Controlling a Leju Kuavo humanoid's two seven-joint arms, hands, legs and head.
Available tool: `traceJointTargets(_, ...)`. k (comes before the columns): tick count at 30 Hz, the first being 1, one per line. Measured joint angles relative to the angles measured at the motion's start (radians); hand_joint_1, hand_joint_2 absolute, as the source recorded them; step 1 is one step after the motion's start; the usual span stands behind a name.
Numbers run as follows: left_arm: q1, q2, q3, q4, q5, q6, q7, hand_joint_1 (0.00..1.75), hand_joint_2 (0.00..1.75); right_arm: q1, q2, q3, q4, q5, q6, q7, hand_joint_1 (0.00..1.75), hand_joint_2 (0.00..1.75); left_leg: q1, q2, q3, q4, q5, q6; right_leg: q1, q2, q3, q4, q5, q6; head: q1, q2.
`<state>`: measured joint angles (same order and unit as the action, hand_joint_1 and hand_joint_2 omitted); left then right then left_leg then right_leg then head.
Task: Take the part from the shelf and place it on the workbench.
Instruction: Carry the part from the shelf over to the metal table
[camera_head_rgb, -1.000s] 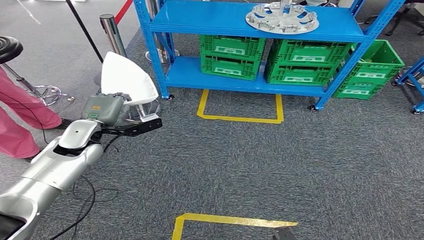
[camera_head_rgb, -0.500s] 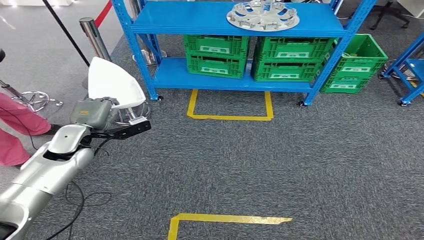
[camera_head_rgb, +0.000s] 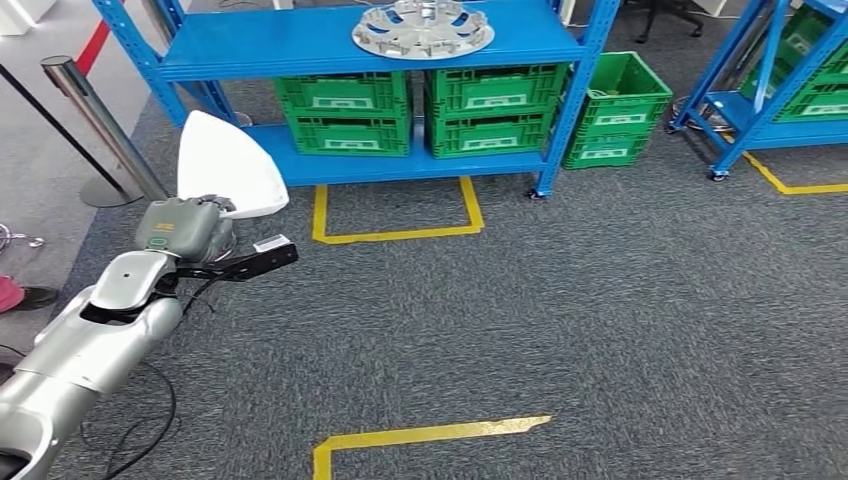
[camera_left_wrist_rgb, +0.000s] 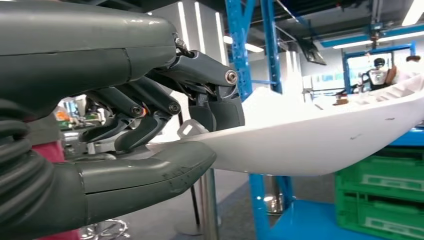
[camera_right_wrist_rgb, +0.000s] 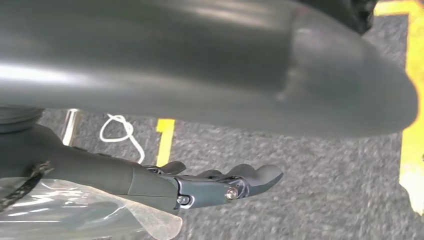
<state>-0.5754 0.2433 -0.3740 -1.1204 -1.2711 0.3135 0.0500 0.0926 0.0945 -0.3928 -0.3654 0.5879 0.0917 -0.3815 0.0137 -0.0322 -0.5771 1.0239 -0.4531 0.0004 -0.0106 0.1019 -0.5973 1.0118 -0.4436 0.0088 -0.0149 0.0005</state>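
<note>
I stand in a workshop: blue steel shelf (camera_head_rgb: 370, 45), green parts crates (camera_head_rgb: 343, 110), yellow tape (camera_head_rgb: 395, 235) marking bays on grey carpet (camera_head_rgb: 600, 300).

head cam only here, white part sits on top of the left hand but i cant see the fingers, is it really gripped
Observer: Yes. In the left wrist view the left hand pinches the white part's edge, thumb beneath, dark fingers on top.
Operator: and the right hand, holding anything
Observer: In the right wrist view the right hand holds nothing, fingers stretched out over grey carpet.
Operator: anything near it on the floor
Observer: Yellow tape and a loop of white cord lie there.
</note>
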Motion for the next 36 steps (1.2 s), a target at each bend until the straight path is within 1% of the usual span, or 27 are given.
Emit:
traceJointTargets(2, 0.001, 0.000, 0.001, -0.004, -0.001, -0.001, 0.000, 1.75, 1.75, 0.001, -0.002, 0.006, 0.001, 0.011, -0.024, 0.005, 0.00, 0.00, -0.001, -0.002, 0.000, -0.013, -0.002, -0.012, -0.001, 0.004, -0.009, 0.003, 0.001, 0.000, 0.001, 0.000)
traceJointTargets(3, 0.002, 0.000, 0.001, -0.005, -0.002, -0.002, 0.001, 1.75, 1.75, 0.000, -0.004, 0.009, 0.003, 0.016, -0.033, 0.008, 0.00, 0.00, -0.001, -0.003, -0.003, -0.013, 0.000, -0.015, -0.002, 0.003, -0.010, 0.002, 0.002, 0.000, 0.001, 0.000)
traceJointTargets(8, 0.004, 0.000, 0.002, -0.006, -0.010, -0.003, 0.003, 1.75, 1.75, -0.016, -0.007, 0.025, 0.017, 0.024, -0.051, 0.004, 0.00, 0.00, -0.006, -0.007, -0.010, -0.011, 0.006, -0.002, -0.006, -0.002, -0.009, -0.010, 0.010, 0.011, 0.001, 0.000)
traceJointTargets(14, 0.005, 0.001, 0.010, -0.006, -0.013, -0.003, 0.003, 1.75, 1.75, -0.023, -0.011, 0.041, 0.029, 0.028, -0.060, 0.002, 0.00, 0.00, -0.010, -0.007, -0.012, -0.010, 0.009, 0.004, -0.010, -0.004, -0.010, -0.012, 0.015, 0.020, 0.001, 0.000)
traceJointTargets(20, 0.005, 0.003, 0.015, -0.006, -0.014, -0.003, 0.004, 1.75, 1.75, -0.028, -0.012, 0.050, 0.036, 0.028, -0.064, 0.001, 0.00, 0.00, -0.010, -0.007, -0.013, -0.010, 0.010, 0.006, -0.010, -0.004, -0.012, -0.012, 0.017, 0.023, 0.000, 0.000)
traceJointTargets(30, 0.005, 0.003, 0.017, -0.006, -0.019, -0.010, 0.006, 1.75, 1.75, -0.038, -0.016, 0.074, 0.051, 0.047, -0.080, -0.005, 0.00, 0.00, -0.009, -0.007, -0.013, -0.010, 0.011, 0.005, -0.009, -0.004, -0.013, -0.010, 0.017, 0.023, 0.000, 0.000)
traceJointTargets(32, 0.004, 0.003, 0.017, -0.007, -0.020, -0.012, 0.006, 1.75, 1.75, -0.039, -0.016, 0.081, 0.055, 0.050, -0.085, -0.006, 0.00, 0.00, -0.011, -0.007, -0.014, -0.007, 0.012, 0.012, -0.013, -0.003, -0.012, -0.015, 0.021, 0.030, 0.000, 0.000)
traceJointTargets(33, 0.003, 0.004, 0.017, -0.007, -0.021, -0.012, 0.006, 1.75, 1.75, -0.040, -0.017, 0.084, 0.057, 0.052, -0.087, -0.006, 0.00, 0.00, -0.011, -0.007, -0.013, -0.012, 0.016, 0.018, -0.013, -0.003, -0.011, -0.019, 0.024, 0.035, 0.000, 0.000)
traceJointTargets(34, 0.002, 0.004, 0.017, -0.008, -0.021, -0.012, 0.006, 1.75, 1.75, -0.040, -0.018, 0.086, 0.059, 0.054, -0.090, -0.007, 0.00, 0.00, -0.010, -0.005, -0.010, -0.020, 0.021, 0.025, -0.012, -0.013, -0.014, -0.018, 0.022, 0.039, 0.000, 0.000)
traceJointTargets(35, 0.001, 0.004, 0.018, -0.008, -0.021, -0.013, 0.006, 1.75, 1.75, -0.041, -0.019, 0.088, 0.061, 0.056, -0.092, -0.007, 0.00, 0.00, -0.007, -0.003, -0.007, -0.031, 0.028, 0.030, -0.010, -0.030, -0.023, -0.002, 0.007, 0.040, 0.002, 0.000)
traceJointTargets(36, 0.000, 0.004, 0.018, -0.009, -0.021, -0.013, 0.006, 1.75, 1.75, -0.043, -0.020, 0.090, 0.062, 0.057, -0.094, -0.007, 0.00, 0.00, -0.004, -0.002, -0.005, -0.040, 0.034, 0.034, -0.008, -0.051, -0.041, 0.035, -0.018, 0.041, 0.005, 0.000)
